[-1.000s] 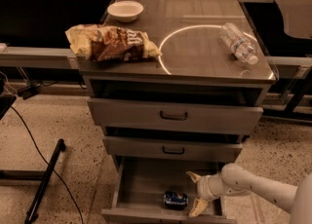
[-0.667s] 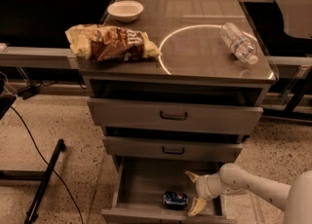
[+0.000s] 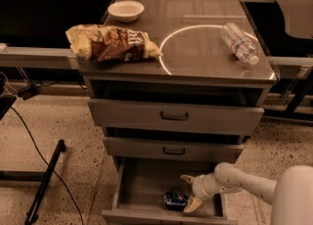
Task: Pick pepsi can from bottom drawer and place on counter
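Heads up, your gripper (image 3: 190,191) is down in the plain grey metal bottom drawer (image 3: 146,185), jaws spread wide, holding nothing. The shiny blue pepsi can (image 3: 175,200) lies sideways just beside them.

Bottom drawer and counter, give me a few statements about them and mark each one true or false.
1. The pepsi can is inside the bottom drawer. True.
2. The gripper is shut on the can and holds it above the drawer. False: the gripper is open, down inside the drawer just right of the can, and the can rests on the drawer floor.
3. The water bottle stands upright on the counter. False: it lies on its side at the counter's right.
4. A white bowl sits at the back left of the counter. True.
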`<action>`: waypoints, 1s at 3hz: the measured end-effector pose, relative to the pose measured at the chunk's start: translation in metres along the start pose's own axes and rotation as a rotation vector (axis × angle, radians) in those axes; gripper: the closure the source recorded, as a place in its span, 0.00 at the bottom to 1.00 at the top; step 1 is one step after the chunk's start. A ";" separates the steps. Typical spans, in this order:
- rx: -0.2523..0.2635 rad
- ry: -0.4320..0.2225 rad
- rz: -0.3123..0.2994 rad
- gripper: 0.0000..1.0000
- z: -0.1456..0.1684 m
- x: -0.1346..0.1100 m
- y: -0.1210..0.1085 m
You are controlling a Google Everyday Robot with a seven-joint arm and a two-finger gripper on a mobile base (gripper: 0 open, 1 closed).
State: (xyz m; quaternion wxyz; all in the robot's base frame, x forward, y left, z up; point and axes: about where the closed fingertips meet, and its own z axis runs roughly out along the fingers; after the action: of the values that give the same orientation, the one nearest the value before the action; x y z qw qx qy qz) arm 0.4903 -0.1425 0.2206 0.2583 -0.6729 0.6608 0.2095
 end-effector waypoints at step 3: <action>-0.016 0.026 -0.035 0.19 0.043 0.017 0.001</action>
State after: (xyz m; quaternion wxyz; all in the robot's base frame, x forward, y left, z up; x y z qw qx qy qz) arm 0.4922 -0.1291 0.1766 0.2477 -0.6891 0.6505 0.2016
